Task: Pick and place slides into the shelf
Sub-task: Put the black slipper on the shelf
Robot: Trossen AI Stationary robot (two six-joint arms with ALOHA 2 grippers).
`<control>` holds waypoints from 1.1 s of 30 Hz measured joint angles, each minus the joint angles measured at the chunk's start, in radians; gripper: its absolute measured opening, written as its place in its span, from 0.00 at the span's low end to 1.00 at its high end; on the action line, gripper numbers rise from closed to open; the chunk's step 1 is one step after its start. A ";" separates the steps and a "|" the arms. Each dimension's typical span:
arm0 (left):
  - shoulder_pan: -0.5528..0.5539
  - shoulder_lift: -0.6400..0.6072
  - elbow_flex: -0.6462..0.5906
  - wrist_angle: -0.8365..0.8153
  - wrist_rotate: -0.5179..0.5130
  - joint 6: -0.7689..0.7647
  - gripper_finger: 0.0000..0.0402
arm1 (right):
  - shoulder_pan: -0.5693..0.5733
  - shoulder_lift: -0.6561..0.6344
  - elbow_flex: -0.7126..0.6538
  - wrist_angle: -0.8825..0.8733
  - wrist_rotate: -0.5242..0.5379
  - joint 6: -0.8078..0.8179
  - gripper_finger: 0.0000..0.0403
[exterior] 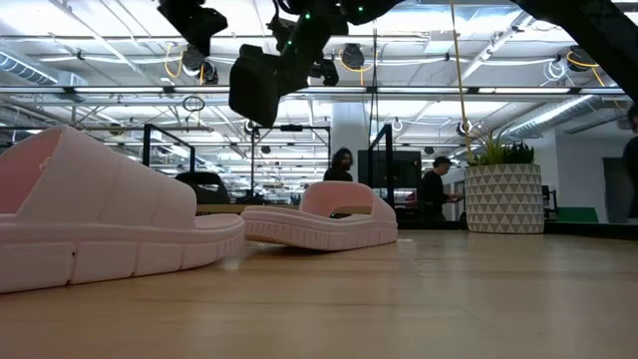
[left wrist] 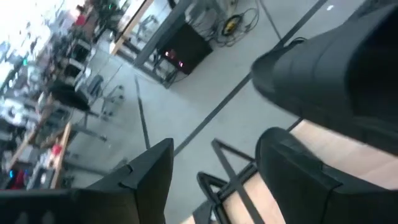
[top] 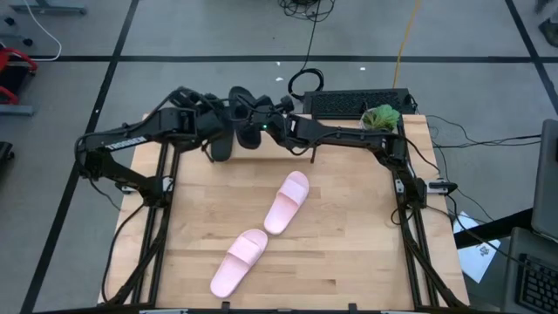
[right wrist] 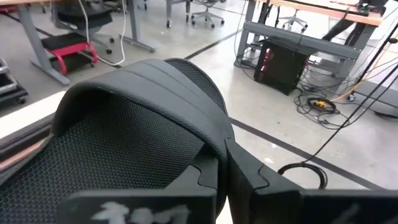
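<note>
Two pale pink slides lie sole-down on the table, one mid-table [top: 288, 201] and one nearer the near edge [top: 239, 262]; both show in the low view [exterior: 324, 214] [exterior: 95, 214]. Two black slides [top: 223, 139] [top: 243, 106] are at the far edge, where both arms meet. My right gripper [top: 255, 122] is shut on one black slide [right wrist: 130, 124]. My left gripper [left wrist: 214, 149] is open beside the other black slide [left wrist: 336, 68], with nothing between its fingers. A thin black wire frame [left wrist: 214, 183] beside a pale board [left wrist: 354, 158] may be the shelf. My right gripper pinches the black slide by the side of its wide strap [right wrist: 214, 152], where the strap comes down to the sole. The strap arches away ahead of the fingers over the textured footbed [right wrist: 112, 162]. The slide is lifted, with floor showing beyond it.
A black keyboard [top: 357, 103] and a small potted plant [top: 381, 116] sit at the table's far right corner. Cables run on the floor beyond the far edge. People stand in the room behind the table [exterior: 342, 165]. Bare board lies around the pink slides.
</note>
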 joint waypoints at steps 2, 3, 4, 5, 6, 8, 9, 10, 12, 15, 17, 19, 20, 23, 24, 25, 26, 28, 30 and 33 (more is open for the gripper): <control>0.009 0.000 0.000 0.047 -0.003 0.070 0.61 | -0.003 0.000 0.000 -0.001 -0.014 -0.002 0.00; 0.018 0.000 0.000 0.066 -0.005 0.098 0.61 | -0.004 0.000 0.000 -0.002 -0.010 -0.003 0.00; 0.031 0.000 0.000 0.077 -0.005 0.119 0.61 | -0.007 0.000 0.000 -0.001 -0.010 -0.005 0.00; 0.043 0.000 0.000 0.077 -0.006 0.130 0.61 | -0.009 0.000 0.000 -0.001 -0.010 -0.005 0.00; 0.056 0.000 0.000 0.073 -0.007 0.136 0.61 | -0.012 0.000 0.000 -0.002 -0.011 -0.006 0.00; 0.080 0.000 0.000 0.066 -0.007 0.139 0.61 | -0.021 0.007 0.000 0.002 -0.004 -0.010 0.00; 0.089 0.000 0.000 0.061 -0.008 0.141 0.61 | -0.027 0.011 0.000 0.004 0.011 -0.010 0.00; 0.099 -0.002 0.000 0.058 -0.008 0.150 0.61 | -0.031 0.019 0.000 0.000 0.022 -0.010 0.00; 0.116 -0.006 0.000 0.058 -0.020 0.171 0.61 | -0.038 0.041 0.000 0.001 0.020 -0.002 0.00; 0.140 -0.010 0.000 0.057 -0.106 0.212 0.61 | -0.041 0.082 0.000 -0.001 0.013 0.027 0.00; 0.158 -0.014 0.000 0.061 -0.166 0.242 0.61 | -0.040 0.107 0.000 -0.002 0.013 0.041 0.00; 0.178 -0.021 0.000 0.065 -0.212 0.255 0.61 | -0.039 0.132 0.000 0.003 0.011 0.051 0.00; 0.190 -0.025 0.000 0.065 -0.218 0.254 0.61 | -0.040 0.147 0.000 0.006 0.011 0.051 0.00; 0.218 -0.034 0.000 0.066 -0.217 0.227 0.61 | -0.041 0.180 -0.001 -0.010 0.014 0.046 0.00; 0.227 -0.037 0.000 0.066 -0.215 0.217 0.61 | -0.043 0.187 -0.001 -0.012 0.017 0.033 0.00; 0.238 -0.039 0.000 0.066 -0.213 0.209 0.61 | -0.046 0.195 -0.001 -0.013 0.018 0.015 0.00; 0.246 -0.040 0.000 0.067 -0.211 0.204 0.61 | -0.047 0.200 -0.001 -0.013 0.018 0.001 0.00; 0.256 -0.040 0.000 0.066 -0.210 0.199 0.61 | -0.053 0.202 -0.001 -0.025 0.018 -0.004 0.00; 0.267 -0.040 0.000 0.068 -0.209 0.189 0.61 | -0.060 0.202 -0.001 -0.040 0.020 0.009 0.00; 0.279 -0.040 0.000 0.069 -0.208 0.172 0.61 | -0.071 0.201 -0.001 -0.065 0.059 0.007 0.00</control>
